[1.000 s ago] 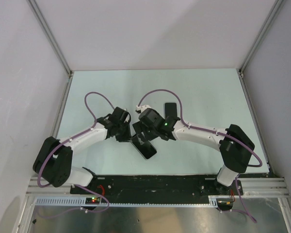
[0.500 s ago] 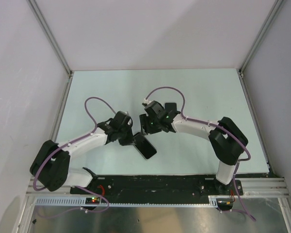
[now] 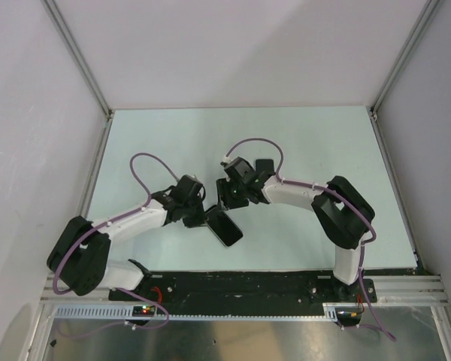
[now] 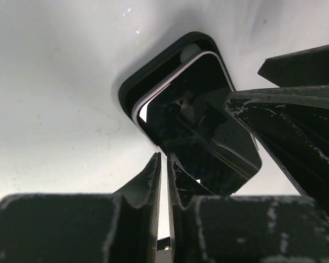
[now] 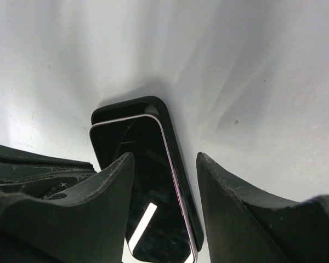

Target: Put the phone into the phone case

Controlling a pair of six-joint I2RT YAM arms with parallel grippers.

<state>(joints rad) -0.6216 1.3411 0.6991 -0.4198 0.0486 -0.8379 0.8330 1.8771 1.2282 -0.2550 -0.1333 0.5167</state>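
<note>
So the phone (image 3: 227, 230) is lying screen up on top of the case (image 3: 215, 219), near the front middle of the table (image 3: 323, 143), right between the two arms. In the wrist views the case's (image 4: 153, 68) black rim sticks out past the top end and one corner of the phone (image 4: 203, 126), so they don't look lined up. Can't tell if any edge has actually snapped in. The left gripper (image 4: 163, 164) is pretty much pressed together, just a thin slit of table showing between the tips and nothing caught in there, and the tips sit right at the phone's edge. The right gripper (image 5: 164, 158) is spread and hangs low over the phone (image 5: 153, 192). One of its fingers (image 5: 107, 189) covers part of the screen, and the other sits just off the far side of the case (image 5: 126, 108). Also there's some other dark flat thing (image 3: 264, 166) on the table behind the right arm, no idea what it is.
</note>
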